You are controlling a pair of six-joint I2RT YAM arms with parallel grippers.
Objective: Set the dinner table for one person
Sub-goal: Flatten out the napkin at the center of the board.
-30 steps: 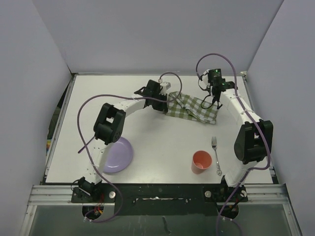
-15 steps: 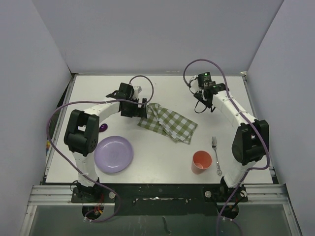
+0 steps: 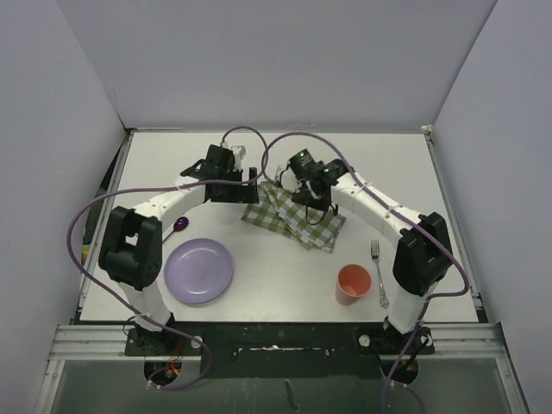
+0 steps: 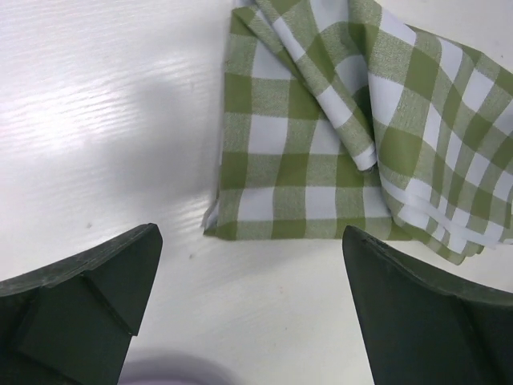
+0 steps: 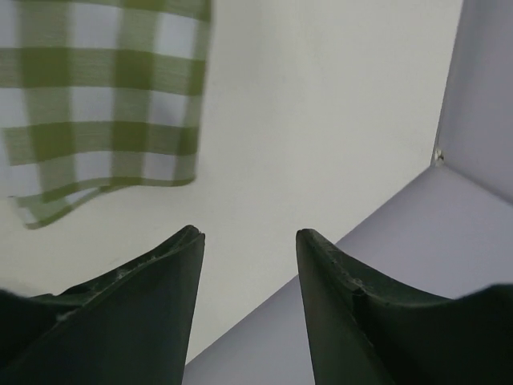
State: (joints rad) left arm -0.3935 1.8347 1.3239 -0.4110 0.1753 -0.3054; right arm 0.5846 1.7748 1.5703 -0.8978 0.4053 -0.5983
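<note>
The dinner table [image 3: 276,285] is a white top. On its middle lies a crumpled green-and-white checked cloth [image 3: 289,217], also in the left wrist view [image 4: 321,144] and the right wrist view [image 5: 96,104]. My left gripper [image 3: 252,181] stands wide open just left of the cloth's edge, and its jaws [image 4: 250,237] hold nothing. My right gripper [image 3: 313,200] hovers over the cloth's back part, open [image 5: 250,234], with only table and wall between its fingers. A purple plate [image 3: 199,270], an orange cup [image 3: 354,285], a fork [image 3: 378,272] and a purple spoon [image 3: 179,224] lie nearer the front.
Grey walls close in the table on three sides. Purple cables loop above both arms. The plate sits front left with the spoon just behind it. The cup and fork stand front right, close to the right arm's base.
The cloth was carried left to the table's middle and let go. Both grippers opened. The left arm drew back to the left, and the right arm swung left over the cloth.
</note>
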